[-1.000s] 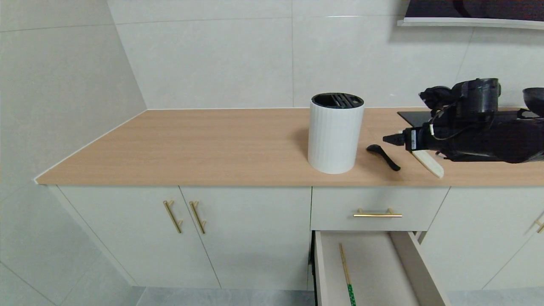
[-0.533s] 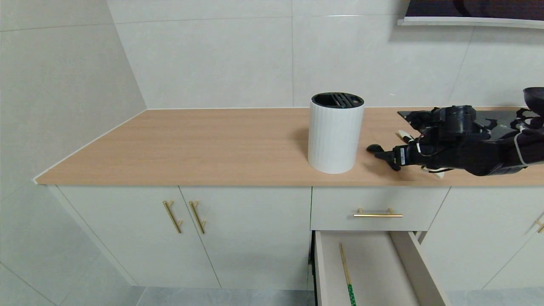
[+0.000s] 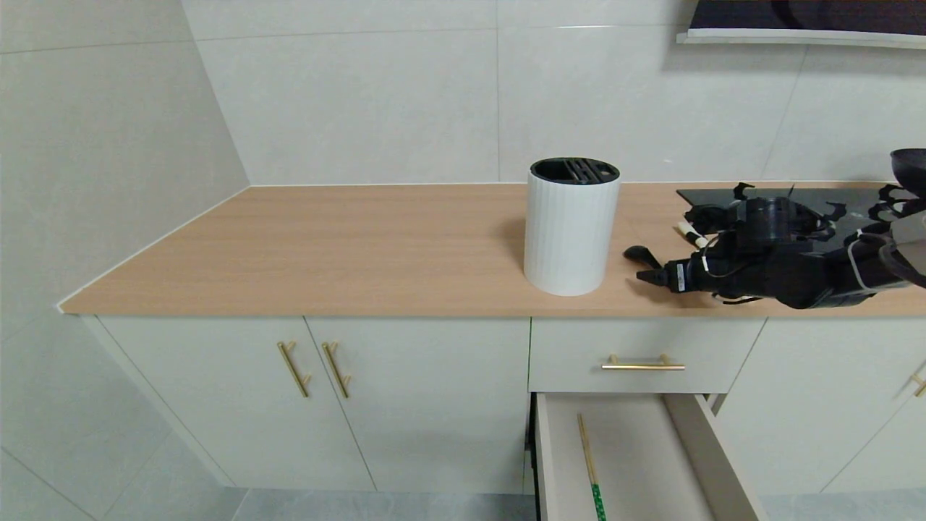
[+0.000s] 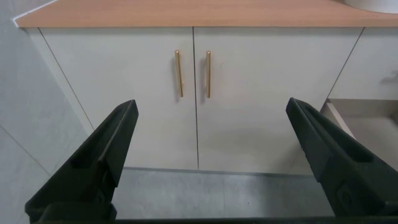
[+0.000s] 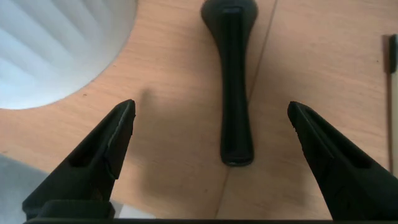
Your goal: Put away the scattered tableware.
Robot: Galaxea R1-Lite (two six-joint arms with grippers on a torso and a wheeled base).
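Right arm has dropped to counter level; right gripper (image 3: 646,276) now sits low over the black spoon (image 3: 636,253).
Its fingers are spread apart, with the spoon handle lying flat on the counter (image 3: 362,246) between them, not clamped. The spoon is at 3 o'clock of the white holder (image 3: 571,228), close by. The open drawer (image 3: 557,449) at the holder's 6 o'clock holds chopsticks (image 3: 589,463). Left gripper (image 4: 211,155) is spread wide, facing the cabinet doors (image 4: 193,93).
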